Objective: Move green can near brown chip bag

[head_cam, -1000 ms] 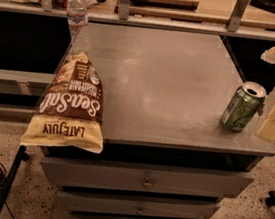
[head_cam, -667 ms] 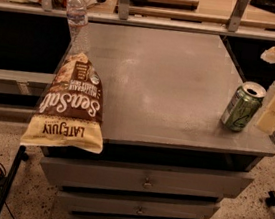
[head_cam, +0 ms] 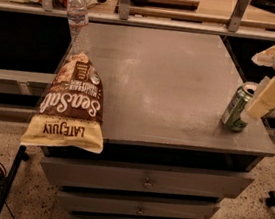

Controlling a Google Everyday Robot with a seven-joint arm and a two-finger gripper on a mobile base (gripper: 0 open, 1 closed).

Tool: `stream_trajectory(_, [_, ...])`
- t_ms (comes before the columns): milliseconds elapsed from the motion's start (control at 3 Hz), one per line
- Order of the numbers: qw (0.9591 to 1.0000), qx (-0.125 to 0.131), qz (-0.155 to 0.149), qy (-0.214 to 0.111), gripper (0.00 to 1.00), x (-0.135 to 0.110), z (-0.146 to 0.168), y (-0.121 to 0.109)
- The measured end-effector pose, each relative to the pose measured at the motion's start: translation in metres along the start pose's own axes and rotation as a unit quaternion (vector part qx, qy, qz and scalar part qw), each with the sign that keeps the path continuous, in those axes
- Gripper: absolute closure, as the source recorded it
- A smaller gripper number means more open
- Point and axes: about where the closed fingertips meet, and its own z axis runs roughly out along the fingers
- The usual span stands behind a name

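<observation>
We note water bottle (head_cam: 77, 18) at rear-left corner of desk (head_cam: 172, 76), behind brown chip bag (head_cam: 71, 105) overhanging front-left edge. Near right edge: green can (head_cam: 237, 107) upright, claw (head_cam: 259, 105) against its right side; open, holding nothing. Open desk surface between them.

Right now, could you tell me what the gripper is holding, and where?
Nothing: the gripper is beside the green can, near its top.

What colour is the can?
Can: light green, silver top, in camera view; gripper close beside it.
</observation>
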Motion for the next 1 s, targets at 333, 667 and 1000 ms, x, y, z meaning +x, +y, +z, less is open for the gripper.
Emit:
stream_trajectory(333, [0.9996, -0.008, 0.013, -0.025, 0.00, 0.011, 0.017, -0.017])
stream_trajectory(667, [0.9989, -0.011, 0.024, -0.038, 0.16, 0.025, 0.029, -0.028])
stream_trajectory(1000, [0.9985, -0.006, 0.019, -0.051, 0.40, 0.033, 0.035, -0.032])
